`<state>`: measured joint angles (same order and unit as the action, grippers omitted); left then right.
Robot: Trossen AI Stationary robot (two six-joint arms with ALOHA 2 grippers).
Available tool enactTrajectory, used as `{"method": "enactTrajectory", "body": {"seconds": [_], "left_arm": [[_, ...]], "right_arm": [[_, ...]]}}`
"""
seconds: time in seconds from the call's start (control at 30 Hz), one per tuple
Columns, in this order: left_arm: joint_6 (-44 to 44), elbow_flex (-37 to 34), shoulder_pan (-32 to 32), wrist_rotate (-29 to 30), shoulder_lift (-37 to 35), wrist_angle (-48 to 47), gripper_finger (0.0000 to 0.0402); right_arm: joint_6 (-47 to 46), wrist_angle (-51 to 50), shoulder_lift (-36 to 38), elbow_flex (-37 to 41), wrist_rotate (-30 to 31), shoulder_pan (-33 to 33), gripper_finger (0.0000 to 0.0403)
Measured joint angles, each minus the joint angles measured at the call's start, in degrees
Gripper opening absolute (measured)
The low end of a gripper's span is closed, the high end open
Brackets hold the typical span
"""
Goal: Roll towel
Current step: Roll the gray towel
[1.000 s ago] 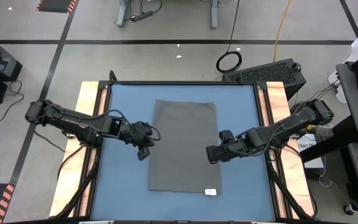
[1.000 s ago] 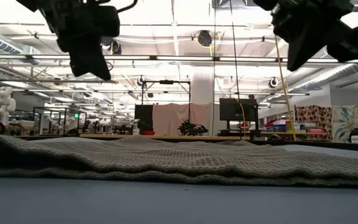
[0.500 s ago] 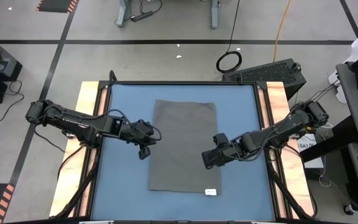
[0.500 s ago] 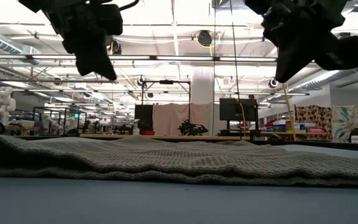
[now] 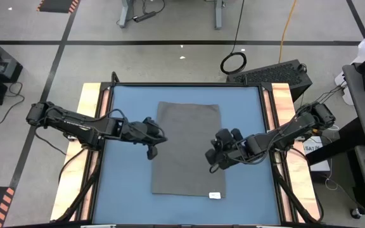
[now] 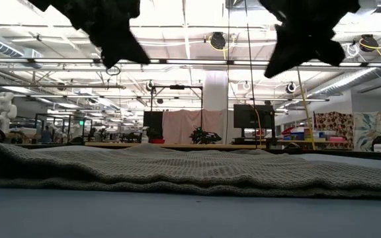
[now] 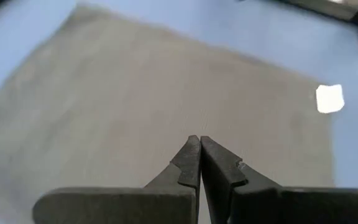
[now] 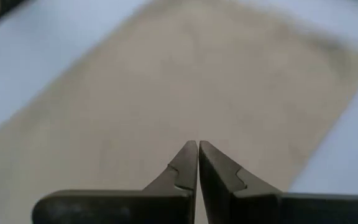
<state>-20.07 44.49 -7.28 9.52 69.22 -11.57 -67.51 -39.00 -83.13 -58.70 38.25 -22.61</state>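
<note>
Towel [image 5: 187,147] flat mid-table [image 5: 125,190]; left tool [image 5: 151,152] and right tool [image 5: 213,166] above its edges

Towel [image 5: 186,149] lies flat mid-table [image 5: 128,177]; bare blue margin all around it. Left gripper [image 5: 151,152] and right gripper [image 5: 213,166] hang above its side edges, air underneath.
</note>
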Motion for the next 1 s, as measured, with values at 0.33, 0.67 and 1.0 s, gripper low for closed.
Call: {"method": "enactTrajectory", "body": {"seconds": [0.33, 0.67, 1.0], "left_arm": [[9.11, 0.07, -6.61, 0.36, 6.17, 13.08, 0.0013], [5.33, 0.07, -12.76, 6.45, 10.25, 15.22, 0.0013], [2.35, 0.04, -16.80, 12.79, 11.07, 15.39, 0.0013]], "right_arm": [[15.19, 11.83, -4.54, -0.04, 9.93, -1.60, 0.0009], [19.80, 12.55, -3.18, -0.13, 4.20, -0.74, 0.0009], [22.31, 9.17, -3.87, -0.01, 3.38, -1.88, 0.0009]]}}
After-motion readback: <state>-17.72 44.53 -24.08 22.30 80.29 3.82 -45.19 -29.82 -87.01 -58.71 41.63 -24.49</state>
